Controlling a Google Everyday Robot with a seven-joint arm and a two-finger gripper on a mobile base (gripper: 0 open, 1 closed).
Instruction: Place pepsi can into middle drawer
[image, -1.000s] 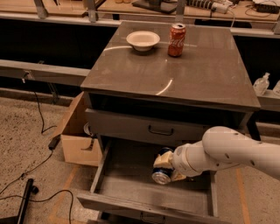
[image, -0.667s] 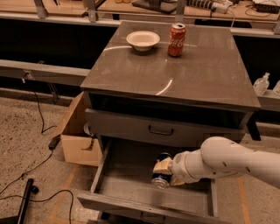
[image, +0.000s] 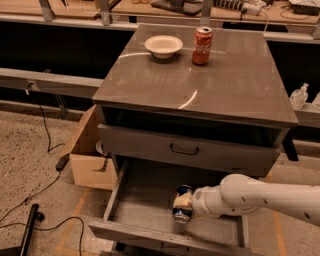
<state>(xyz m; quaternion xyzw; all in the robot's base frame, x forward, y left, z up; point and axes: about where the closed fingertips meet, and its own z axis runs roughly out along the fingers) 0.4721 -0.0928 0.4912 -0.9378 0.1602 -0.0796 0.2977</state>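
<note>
The grey desk (image: 225, 85) fills the middle of the view, its flat top seen from above and in front. A white robot arm (image: 265, 196) reaches in from the right, below the desk's top and low across its front.

The middle drawer (image: 145, 210) is pulled well out of the desk's lower front. It is wide and shallow, with low side walls and a bare floor. Above it, just under the desk's top, another grey drawer front (image: 150, 142) with a black loop handle sits pushed in. An open cardboard box (image: 86, 162) stands on the floor against the desk's left side, and dark cables (image: 47, 145) trail over the floor further out on that side.

On the desk's top, near its back edge, a white bowl (image: 163, 46) sits left of centre. A red Coca-Cola can (image: 202, 45) stands upright just to the right of the bowl, apart from it.

The gripper (image: 182, 202) is inside the middle drawer, near its front wall and roughly below the middle of the desk. Its fingers are closed around the waist of the pepsi can (image: 184, 191), one pale pad lying across the can's front. The can is on its side, with its silver base low over the drawer floor. Whether the base touches the floor I cannot tell.
</note>
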